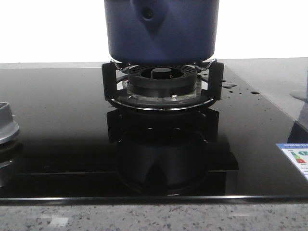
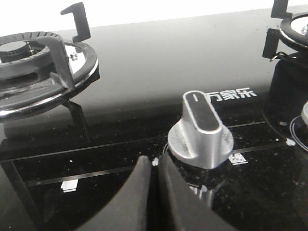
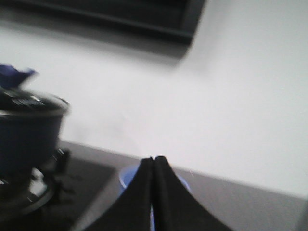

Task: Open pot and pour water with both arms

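The dark navy-blue pot (image 1: 161, 29) stands on the black burner stand (image 1: 162, 84) at the back centre; its top is cut off in the front view. In the blurred right wrist view the pot (image 3: 26, 137) shows with a lid (image 3: 29, 103) on it and a blue piece on top. My right gripper (image 3: 154, 160) is shut and empty, up in the air to the right of the pot. My left gripper (image 2: 155, 162) is shut and empty, low over the glass hob just in front of a silver knob (image 2: 202, 130). Neither gripper shows in the front view.
The black glass hob (image 1: 62, 120) fills the table. A second, bare burner (image 2: 38, 72) lies to the left. A grey knob (image 1: 6, 129) is at the left edge. A light blue cup (image 3: 129, 177) stands right of the hob, behind my right fingers. A label sticker (image 1: 294, 156) is at the front right.
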`<state>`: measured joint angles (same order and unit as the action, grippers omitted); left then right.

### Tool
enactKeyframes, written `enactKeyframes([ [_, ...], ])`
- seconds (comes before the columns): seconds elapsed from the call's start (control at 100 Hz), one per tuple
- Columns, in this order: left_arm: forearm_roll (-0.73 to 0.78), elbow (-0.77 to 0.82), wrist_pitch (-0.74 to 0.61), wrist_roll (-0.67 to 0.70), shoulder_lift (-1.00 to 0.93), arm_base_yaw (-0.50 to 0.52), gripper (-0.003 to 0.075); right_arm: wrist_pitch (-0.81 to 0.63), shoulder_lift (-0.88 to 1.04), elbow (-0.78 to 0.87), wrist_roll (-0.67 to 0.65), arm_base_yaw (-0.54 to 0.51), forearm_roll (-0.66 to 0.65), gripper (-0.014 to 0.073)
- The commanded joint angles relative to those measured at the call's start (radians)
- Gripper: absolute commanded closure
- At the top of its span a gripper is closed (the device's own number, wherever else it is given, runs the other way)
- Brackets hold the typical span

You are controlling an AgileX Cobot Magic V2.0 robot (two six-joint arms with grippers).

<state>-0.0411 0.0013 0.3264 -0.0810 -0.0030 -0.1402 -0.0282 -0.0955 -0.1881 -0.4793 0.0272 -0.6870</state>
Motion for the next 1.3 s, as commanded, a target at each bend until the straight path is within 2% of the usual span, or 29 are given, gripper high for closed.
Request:
enactKeyframes([
  [0.0, -0.016, 0.045, -0.045, 0.009, -0.031, 0.001, 0.0741, 0.240, -0.012, -0.014, 0.326, 0.001, 0.372, 0.0657],
  [0.04, -0.016, 0.045, -0.045, 0.009, -0.031, 0.001, 0.0741, 0.386, -0.012, -0.014, 0.365, 0.001, 0.475, 0.0657],
  [0.1, -0.016, 0.045, -0.045, 0.009, -0.031, 0.001, 0.0741, 0.523, -0.012, -0.004, 0.365, -0.008, 0.505, 0.0657],
  [0.22, -0.016, 0.045, -0.045, 0.009, -0.031, 0.001, 0.0741, 0.376, 0.008, 0.070, 0.357, -0.055, 0.450, 0.0657],
  [0.4, -0.016, 0.045, -0.045, 0.009, -0.031, 0.001, 0.0741, 0.061, 0.057, 0.233, 0.345, -0.158, 0.529, 0.0657],
  [0.44, -0.016, 0.045, -0.045, 0.009, -0.031, 0.001, 0.0741, 0.130, 0.069, 0.224, 0.345, -0.168, 0.529, 0.0657],
  [0.55, -0.016, 0.045, -0.045, 0.009, -0.031, 0.001, 0.0741, 0.179, 0.090, 0.227, 0.345, -0.177, 0.529, 0.0657],
  [0.71, -0.016, 0.045, -0.045, 0.009, -0.031, 0.001, 0.0741, 0.348, 0.125, 0.227, 0.347, -0.177, 0.529, 0.0657],
  [0.83, -0.016, 0.045, -0.045, 0.009, -0.031, 0.001, 0.0741, 0.345, 0.125, 0.227, 0.418, -0.175, 0.529, 0.0657],
  [1.29, -0.016, 0.045, -0.045, 0.009, -0.031, 0.001, 0.0741, 0.350, 0.125, 0.227, 0.416, -0.175, 0.529, 0.0657],
])
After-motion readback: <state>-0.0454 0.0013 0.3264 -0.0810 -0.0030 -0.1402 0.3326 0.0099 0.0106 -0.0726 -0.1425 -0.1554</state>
